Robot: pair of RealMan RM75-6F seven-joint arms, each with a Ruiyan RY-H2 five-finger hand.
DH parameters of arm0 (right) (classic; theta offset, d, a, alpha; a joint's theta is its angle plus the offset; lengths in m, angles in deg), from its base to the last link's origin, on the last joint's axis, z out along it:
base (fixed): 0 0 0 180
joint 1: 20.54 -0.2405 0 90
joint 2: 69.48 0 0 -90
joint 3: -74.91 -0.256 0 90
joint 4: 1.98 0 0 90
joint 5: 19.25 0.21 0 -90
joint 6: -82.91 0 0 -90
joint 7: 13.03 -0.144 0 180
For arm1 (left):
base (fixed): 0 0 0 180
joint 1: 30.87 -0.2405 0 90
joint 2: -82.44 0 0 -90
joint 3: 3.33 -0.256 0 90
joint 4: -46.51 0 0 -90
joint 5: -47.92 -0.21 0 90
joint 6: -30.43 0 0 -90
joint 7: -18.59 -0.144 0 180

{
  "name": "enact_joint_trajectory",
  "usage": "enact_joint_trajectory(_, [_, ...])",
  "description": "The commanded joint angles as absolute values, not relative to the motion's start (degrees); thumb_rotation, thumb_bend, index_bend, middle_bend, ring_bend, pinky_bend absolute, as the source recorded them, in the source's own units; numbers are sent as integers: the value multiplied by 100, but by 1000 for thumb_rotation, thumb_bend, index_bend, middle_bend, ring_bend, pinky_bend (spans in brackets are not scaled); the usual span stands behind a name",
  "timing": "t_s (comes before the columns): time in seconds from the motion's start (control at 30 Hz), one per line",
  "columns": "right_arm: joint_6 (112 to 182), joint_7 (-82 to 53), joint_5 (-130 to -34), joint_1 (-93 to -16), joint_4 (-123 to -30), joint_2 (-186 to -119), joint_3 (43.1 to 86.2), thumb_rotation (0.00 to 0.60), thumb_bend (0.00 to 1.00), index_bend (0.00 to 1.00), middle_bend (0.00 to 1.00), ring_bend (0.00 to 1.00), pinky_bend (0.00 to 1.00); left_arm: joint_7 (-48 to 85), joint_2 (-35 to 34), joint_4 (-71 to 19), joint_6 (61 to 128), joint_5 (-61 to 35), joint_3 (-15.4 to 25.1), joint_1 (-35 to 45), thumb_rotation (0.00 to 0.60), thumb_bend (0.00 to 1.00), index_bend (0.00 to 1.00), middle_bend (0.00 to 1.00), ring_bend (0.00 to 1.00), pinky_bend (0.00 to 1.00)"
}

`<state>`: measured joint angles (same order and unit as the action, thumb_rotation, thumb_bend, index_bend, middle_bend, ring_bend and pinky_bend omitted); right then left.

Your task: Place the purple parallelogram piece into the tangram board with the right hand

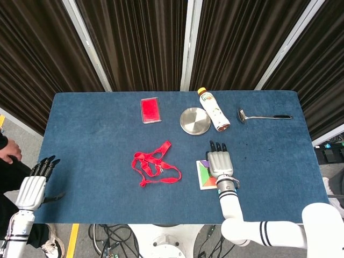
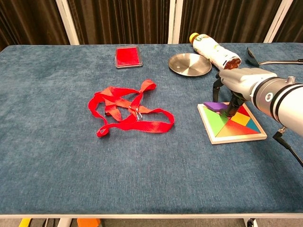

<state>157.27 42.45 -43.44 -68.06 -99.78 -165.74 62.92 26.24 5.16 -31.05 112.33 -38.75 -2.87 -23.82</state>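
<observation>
The tangram board [image 2: 211, 128] lies on the blue table, right of centre, with coloured pieces filling most of it. The purple parallelogram piece [image 2: 214, 106] sits slightly tilted on the board's far left corner. My right hand [image 2: 240, 81] hovers over that corner with fingers pointing down, the thumb touching the piece's right end. In the head view the right hand [image 1: 220, 163] covers most of the board [image 1: 203, 176]; only a sliver of the purple piece [image 1: 205, 162] shows. My left hand [image 1: 33, 188] hangs off the table's left edge, fingers apart, holding nothing.
A tangled red strap [image 2: 128, 113] lies mid-table, left of the board. Along the far edge are a red box [image 2: 128, 56], a metal plate [image 2: 189, 64], a lying bottle [image 2: 213, 52] and a ladle [image 2: 272, 61].
</observation>
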Motion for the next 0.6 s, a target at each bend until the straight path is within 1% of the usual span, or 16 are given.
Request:
enact_joint_trajectory(0.03, [15721, 4232, -4375, -6795, -10016, -16538, 6316, 600, 309, 149, 0, 0, 0, 2619, 517, -3108, 11236, -3878, -289, -2384, 600, 61, 112, 39, 0, 148])
enact_joint_trajectory(0.13, [15708, 4190, -4407, -6780, -10055, -16497, 6321, 600, 310, 90, 0, 0, 0, 2610, 518, -3114, 11233, -3882, -289, -2380, 600, 61, 112, 39, 0, 148])
enact_joint_trajectory(0.27, [15668, 4109, -4505, -6757, -10100, -16438, 6348, 600, 309, 41, 0, 0, 0, 2597, 517, -3125, 11230, -3884, -286, -2374, 600, 61, 112, 39, 0, 148])
enact_joint_trajectory(0.6, [15420, 3891, -4761, -6745, -10110, -16321, 6428, 600, 310, 27, 0, 0, 0, 2593, 523, -3140, 11209, -3869, -281, -2368, 600, 61, 113, 40, 0, 151])
